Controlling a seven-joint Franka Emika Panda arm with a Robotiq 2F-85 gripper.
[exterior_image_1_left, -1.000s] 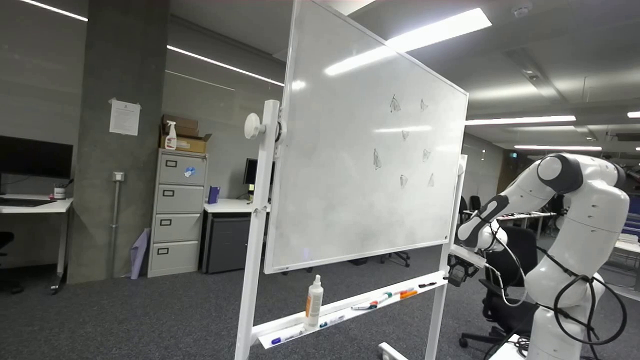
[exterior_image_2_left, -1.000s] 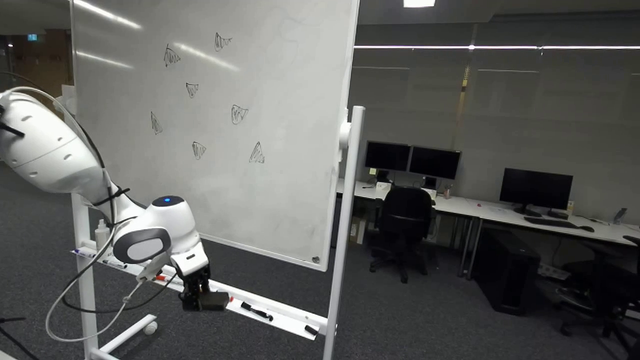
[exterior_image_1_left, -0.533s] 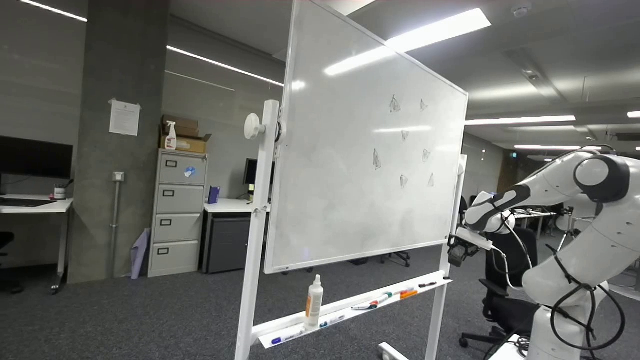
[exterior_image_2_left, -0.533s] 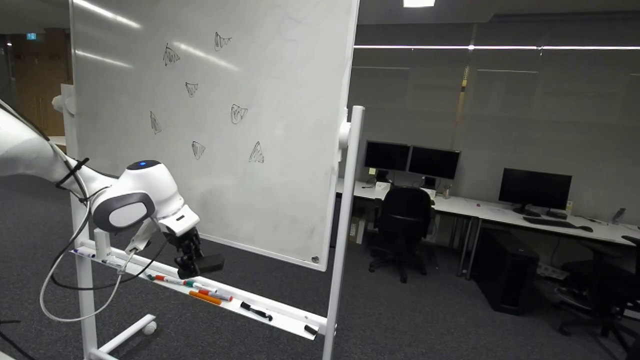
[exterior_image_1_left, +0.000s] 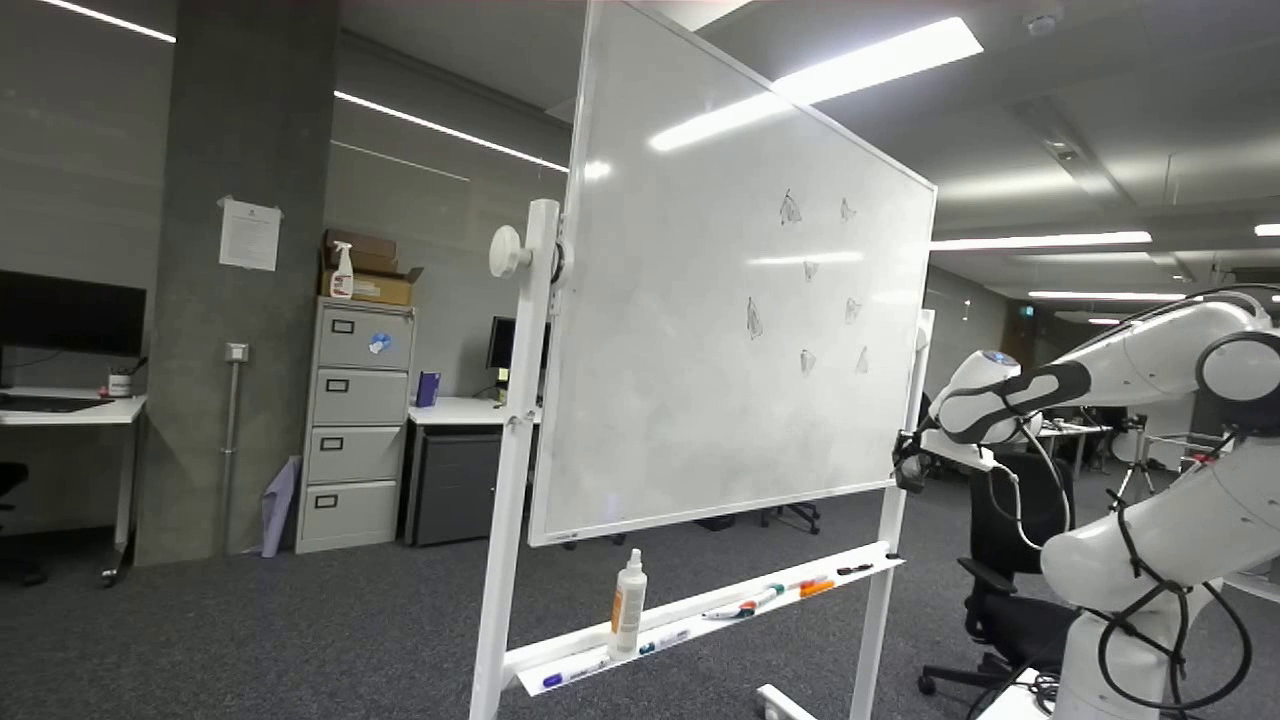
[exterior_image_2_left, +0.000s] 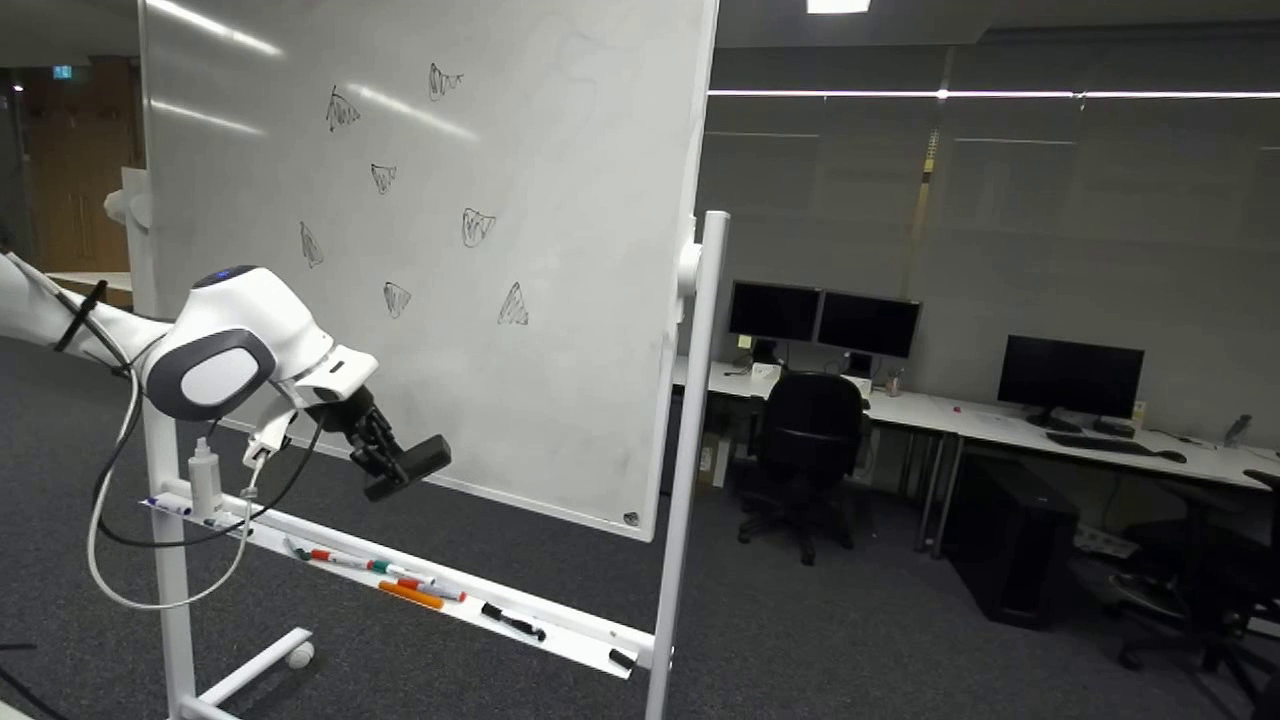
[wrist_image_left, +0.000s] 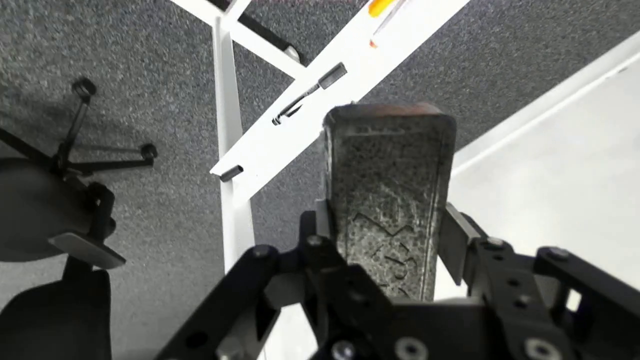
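We have the dark eraser (wrist_image_left: 390, 200) in mid-air, near the bottom edge of the whiteboard (exterior_image_2_left: 590, 400) and higher than the pen tray (exterior_image_2_left: 578, 645); whether it touches the board, we cannot tell. Our tool (wrist_image_left: 390, 227) is clamped on it, pinching the two long sides. The trouble we would watch for is a twist or slip: the far end juts out past the grip, so catching it on the board's bottom edge, or pressing with one corner alone, could turn it in our hold. Too low a path might also knock the orange marker (exterior_image_2_left: 412, 596) and its neighbours off the tray. As for how it lies, the long axis runs crosswise to the tool's reach; in an exterior view the dark eraser (exterior_image_2_left: 425, 460) slants from lower left up to the right, and in the wrist view the jutting end points to the far side. Beyond, a spray bottle (exterior_image_1_left: 628, 607) stands towards the tray's left end in both exterior views.
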